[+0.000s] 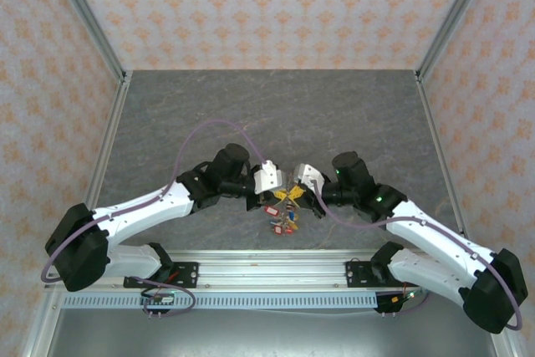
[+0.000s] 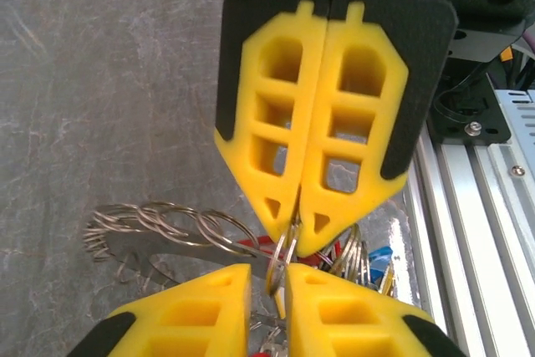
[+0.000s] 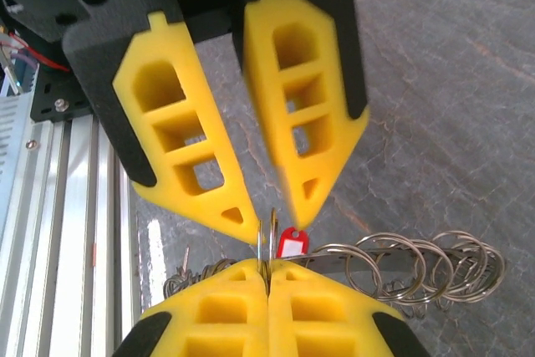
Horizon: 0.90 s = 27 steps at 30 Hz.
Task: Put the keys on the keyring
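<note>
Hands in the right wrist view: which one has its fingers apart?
The left hand, at the top: a gap shows between its yellow fingertips. The right hand is closed on a metal ring.

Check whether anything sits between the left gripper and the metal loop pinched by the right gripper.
Nothing visible does. The right gripper is shut on the metal loop, and the left gripper stands open around it, one fingertip on each side. A red tag hangs just beside the loop, not between.
</note>
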### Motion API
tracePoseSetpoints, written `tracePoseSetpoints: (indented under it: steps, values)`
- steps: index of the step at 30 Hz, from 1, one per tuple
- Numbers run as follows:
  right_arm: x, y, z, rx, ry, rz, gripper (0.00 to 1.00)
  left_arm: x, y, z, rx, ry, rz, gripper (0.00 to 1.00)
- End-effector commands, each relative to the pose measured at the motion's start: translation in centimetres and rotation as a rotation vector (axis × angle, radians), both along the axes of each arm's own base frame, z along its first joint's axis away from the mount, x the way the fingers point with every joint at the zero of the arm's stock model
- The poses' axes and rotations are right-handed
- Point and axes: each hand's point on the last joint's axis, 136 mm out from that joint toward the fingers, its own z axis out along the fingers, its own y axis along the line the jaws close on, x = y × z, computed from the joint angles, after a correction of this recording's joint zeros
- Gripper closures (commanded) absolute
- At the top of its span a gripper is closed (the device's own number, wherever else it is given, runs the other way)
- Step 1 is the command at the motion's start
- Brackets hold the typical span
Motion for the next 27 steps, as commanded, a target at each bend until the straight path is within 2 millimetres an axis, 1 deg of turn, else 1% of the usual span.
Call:
tracePoseSetpoints:
  steps: [1,11,17,20,22,25,26,27]
  values:
    - [0.2,0.5,2.3,0.022,-0.047,0.038,1.0,0.4,-0.3,2.0,0.005,-0.069,-0.008,0.81]
    - [0.4,1.1,3.4,0.051,-0.069,0.058,1.0,-0.2,-0.1,0.6,0.087,-0.044,-0.061,0.8]
    - [0.3,1.3,3.6,0.066,-0.067,0.069,0.99,-0.3,-0.5,0.9,0.071,-0.033,-0.077,0.8]
    - [0.4,1.3,3.6,0.061,-0.067,0.062,0.99,-0.3,-0.7,1.4,0.056,-0.039,-0.08,0.81]
    - [0.5,1.3,3.5,0.057,-0.064,0.058,0.99,-0.2,-0.8,1.5,0.054,-0.041,-0.082,0.83]
    - [0.6,1.1,3.2,0.044,-0.06,0.045,0.97,-0.3,-0.7,1.6,0.054,-0.046,-0.083,0.97]
    - [0.6,1.0,3.1,0.041,-0.063,0.038,0.96,-0.3,-0.7,1.5,0.054,-0.048,-0.081,1.0]
    - [0.6,0.9,3.0,0.039,-0.063,0.031,0.95,-0.3,-0.6,1.4,0.054,-0.051,-0.077,1.0]
